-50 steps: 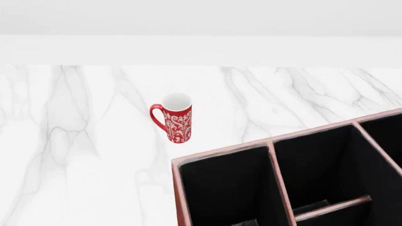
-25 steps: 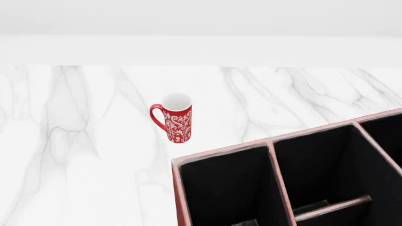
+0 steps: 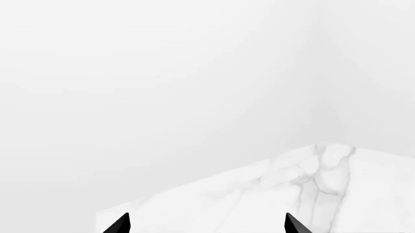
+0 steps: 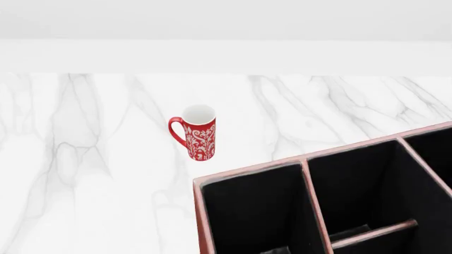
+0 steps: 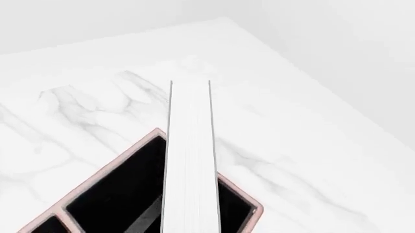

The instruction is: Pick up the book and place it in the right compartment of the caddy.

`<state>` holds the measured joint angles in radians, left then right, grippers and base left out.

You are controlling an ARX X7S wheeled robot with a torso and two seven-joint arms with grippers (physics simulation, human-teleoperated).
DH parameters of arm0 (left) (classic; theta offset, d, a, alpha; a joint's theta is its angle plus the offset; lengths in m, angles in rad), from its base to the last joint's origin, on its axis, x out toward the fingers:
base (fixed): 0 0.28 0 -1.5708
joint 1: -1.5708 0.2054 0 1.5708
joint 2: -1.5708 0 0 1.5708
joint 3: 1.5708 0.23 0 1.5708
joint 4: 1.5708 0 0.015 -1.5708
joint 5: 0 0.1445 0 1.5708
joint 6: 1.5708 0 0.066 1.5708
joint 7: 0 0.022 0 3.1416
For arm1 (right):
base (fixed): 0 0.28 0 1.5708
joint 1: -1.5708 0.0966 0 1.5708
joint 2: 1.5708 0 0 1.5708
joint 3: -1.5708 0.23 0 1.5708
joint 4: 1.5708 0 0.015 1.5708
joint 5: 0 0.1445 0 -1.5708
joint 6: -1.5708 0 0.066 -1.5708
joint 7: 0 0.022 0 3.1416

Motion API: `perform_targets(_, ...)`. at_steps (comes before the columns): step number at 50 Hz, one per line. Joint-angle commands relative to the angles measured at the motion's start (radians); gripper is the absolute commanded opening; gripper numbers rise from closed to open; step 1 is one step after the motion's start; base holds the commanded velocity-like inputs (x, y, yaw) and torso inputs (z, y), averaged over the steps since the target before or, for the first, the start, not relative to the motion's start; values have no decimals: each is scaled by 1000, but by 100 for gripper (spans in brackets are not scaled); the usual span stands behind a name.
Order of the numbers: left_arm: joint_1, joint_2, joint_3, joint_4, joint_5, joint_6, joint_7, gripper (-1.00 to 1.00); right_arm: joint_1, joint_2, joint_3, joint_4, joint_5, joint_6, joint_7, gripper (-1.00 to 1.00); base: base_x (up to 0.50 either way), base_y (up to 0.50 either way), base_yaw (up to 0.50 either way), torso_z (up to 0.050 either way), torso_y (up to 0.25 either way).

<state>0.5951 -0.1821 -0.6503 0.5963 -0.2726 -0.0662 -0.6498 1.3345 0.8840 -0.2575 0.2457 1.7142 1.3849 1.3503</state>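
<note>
The book [image 5: 189, 155] shows only in the right wrist view, white page edges up between thin black covers. It juts out from my right gripper, whose fingers are out of frame, and hangs above an end compartment of the caddy [image 5: 116, 189]. In the head view the reddish-brown caddy [image 4: 247, 170] with black lining and pale dividers fills the lower right; no book or gripper shows there. My left gripper [image 3: 206, 224] is open and empty, its two black fingertips [image 3: 120, 224] wide apart over a corner of the marble table.
A red-and-white patterned mug [image 4: 200, 133] stands upright on the white marble table [image 4: 84, 159], just behind the caddy's left corner. A white wall runs along the table's far edge. The table's edge and corner show in the right wrist view [image 5: 311, 121].
</note>
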Motion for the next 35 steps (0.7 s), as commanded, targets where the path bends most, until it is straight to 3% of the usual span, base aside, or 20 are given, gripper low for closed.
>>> perform_targets(1,-4,-3,9,-3,6,-2,-2,100,6,0,-5,-15,-28,-7,-30,-100,0,0,0,0,0)
perform_targets(35,-2,-6,13,-2,7,-1,-5,100,-61,-27,-62,1,-127,-76,-176,-100,0,0,0,0,2)
